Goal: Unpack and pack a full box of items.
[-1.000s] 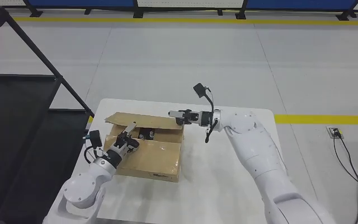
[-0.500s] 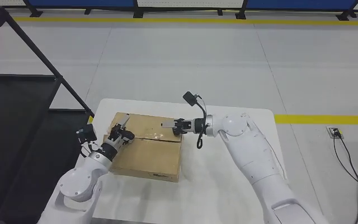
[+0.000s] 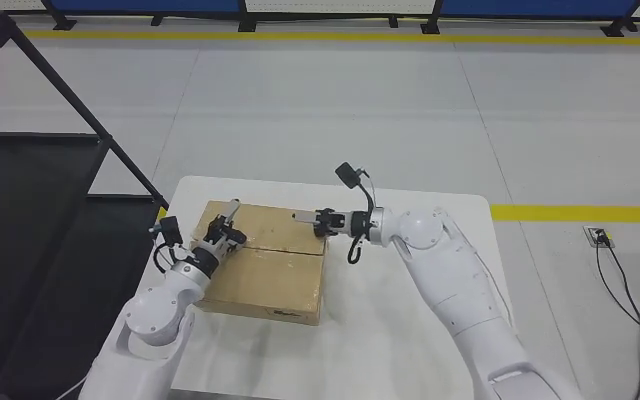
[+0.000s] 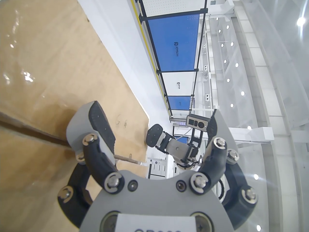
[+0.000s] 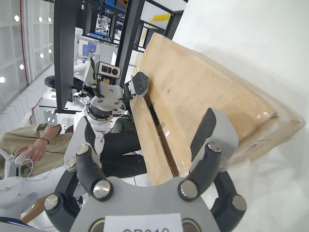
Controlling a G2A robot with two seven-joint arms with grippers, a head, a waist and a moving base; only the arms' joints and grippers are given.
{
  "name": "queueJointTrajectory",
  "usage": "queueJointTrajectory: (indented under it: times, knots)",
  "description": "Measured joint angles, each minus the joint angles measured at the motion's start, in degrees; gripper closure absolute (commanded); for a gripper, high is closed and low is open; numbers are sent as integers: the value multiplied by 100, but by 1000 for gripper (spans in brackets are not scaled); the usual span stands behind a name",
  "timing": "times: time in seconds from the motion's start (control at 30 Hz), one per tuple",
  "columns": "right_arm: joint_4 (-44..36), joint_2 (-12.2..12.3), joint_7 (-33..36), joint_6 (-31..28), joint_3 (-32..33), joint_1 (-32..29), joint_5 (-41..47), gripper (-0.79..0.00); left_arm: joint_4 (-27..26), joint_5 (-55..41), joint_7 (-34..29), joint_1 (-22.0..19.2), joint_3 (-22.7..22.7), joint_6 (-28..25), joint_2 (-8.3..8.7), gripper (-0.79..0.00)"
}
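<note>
One box (image 3: 268, 268) (closed), beneath left claw (image 3: 229, 221), right claw (image 3: 301, 215)

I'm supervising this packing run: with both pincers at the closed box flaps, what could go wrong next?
The box shows a dark gap along its flap seam, so it may pop open once released. The left pincer and right pincer are both open at the box's ends, so a finger could catch in that gap.
</note>
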Motion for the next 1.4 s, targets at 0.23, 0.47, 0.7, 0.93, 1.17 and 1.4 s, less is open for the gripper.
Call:
queueJointTrajectory:
  times: [0.23, 0.47, 0.7, 0.93, 1.17, 1.4]
  knots:
    - [-1520, 518, 528, -343, 1069, -1096, -372, -785, -120, -54, -69, 138, -87, -59, -3, -785]
    - [-2228, 680, 1022, -318, 1466, -1599, -438, -785, -205, -62, -124, 225, -154, -104, -5, -785]
    - [-2224, 679, 1020, -319, 1466, -1598, -437, -785, -358, -123, -86, 310, -217, -140, -17, -785]
    - [-2618, 816, 1486, -1113, 824, -1576, -1830, -785, -366, -22, -69, 274, -202, -102, -28, -785]
    - [-2508, 1103, 788, -1739, -404, -1745, -4143, -785, -221, -24, 21, 142, -201, -64, -50, -785]
    - [-2485, 1118, 774, -1754, -453, -1733, -4195, -785, -254, 25, 38, 167, -206, -62, -61, -785]
